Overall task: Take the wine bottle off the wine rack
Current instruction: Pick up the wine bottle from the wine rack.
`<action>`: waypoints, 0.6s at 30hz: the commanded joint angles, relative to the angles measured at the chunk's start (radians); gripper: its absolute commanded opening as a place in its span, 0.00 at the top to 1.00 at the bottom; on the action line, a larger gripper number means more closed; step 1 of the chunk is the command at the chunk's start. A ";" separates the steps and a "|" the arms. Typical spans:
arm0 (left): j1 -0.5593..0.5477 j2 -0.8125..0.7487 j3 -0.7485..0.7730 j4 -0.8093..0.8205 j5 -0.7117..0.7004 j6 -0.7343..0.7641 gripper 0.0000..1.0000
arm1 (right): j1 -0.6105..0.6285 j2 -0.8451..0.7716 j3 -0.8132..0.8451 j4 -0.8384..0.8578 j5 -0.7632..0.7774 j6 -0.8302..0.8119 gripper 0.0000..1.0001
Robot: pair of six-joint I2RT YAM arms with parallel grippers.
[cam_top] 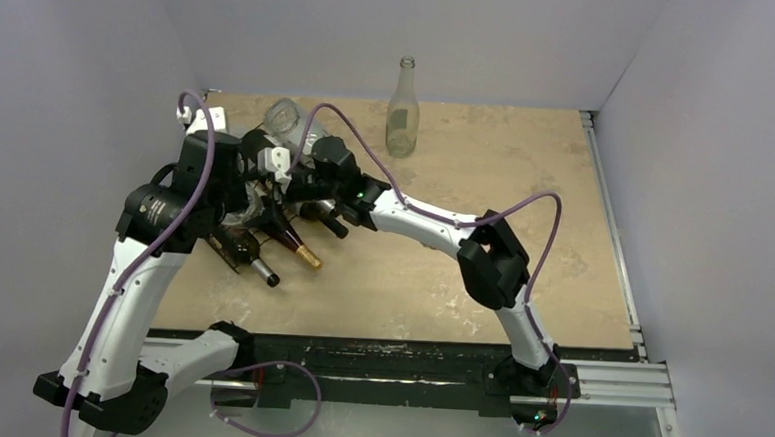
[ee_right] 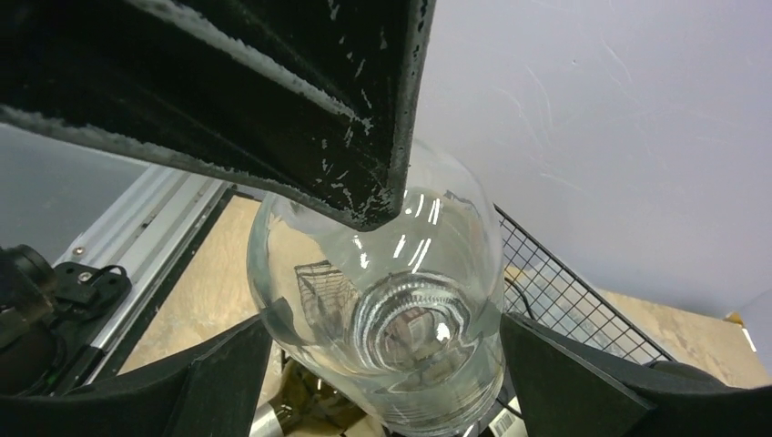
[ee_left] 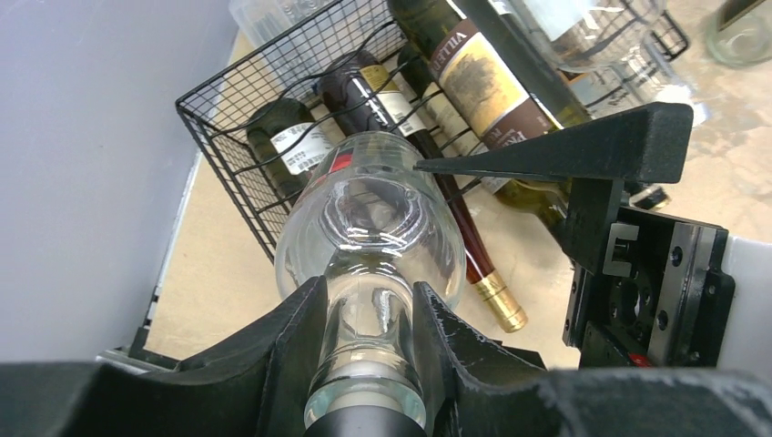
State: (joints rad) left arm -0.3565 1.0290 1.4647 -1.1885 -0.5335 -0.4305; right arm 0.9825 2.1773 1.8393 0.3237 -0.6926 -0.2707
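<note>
While the left gripper (ee_left: 369, 314) pinches the wine bottle (ee_left: 364, 228) by its neck, its body runs up-frame into the spread right gripper (ee_right: 391, 387).

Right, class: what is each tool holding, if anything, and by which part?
Left tool grips the clear bottle by its neck. Right tool straddles its body; grip cannot be told.
</note>
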 commanded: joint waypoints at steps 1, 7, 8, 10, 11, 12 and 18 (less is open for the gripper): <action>-0.013 -0.047 0.087 0.041 0.111 -0.054 1.00 | -0.005 -0.129 -0.003 0.001 0.054 -0.048 0.03; -0.034 -0.051 0.093 0.020 0.154 -0.083 1.00 | -0.001 -0.191 -0.037 -0.077 0.056 -0.075 0.04; -0.041 -0.050 0.095 0.016 0.158 -0.087 1.00 | -0.002 -0.200 -0.041 -0.095 0.055 -0.082 0.04; -0.052 -0.047 0.107 0.005 0.161 -0.094 1.00 | -0.002 -0.222 -0.055 -0.138 0.053 -0.101 0.04; -0.056 -0.047 0.110 0.001 0.163 -0.098 1.00 | -0.001 -0.232 -0.064 -0.152 0.053 -0.108 0.04; -0.061 -0.047 0.112 -0.003 0.166 -0.102 1.00 | -0.001 -0.242 -0.073 -0.170 0.055 -0.117 0.04; -0.104 -0.050 0.089 -0.013 0.183 -0.135 1.00 | -0.003 -0.303 -0.137 -0.219 0.076 -0.133 0.04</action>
State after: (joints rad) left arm -0.4252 1.0012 1.5131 -1.2472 -0.4026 -0.5255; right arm 0.9890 1.9656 1.7103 0.0601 -0.6720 -0.3676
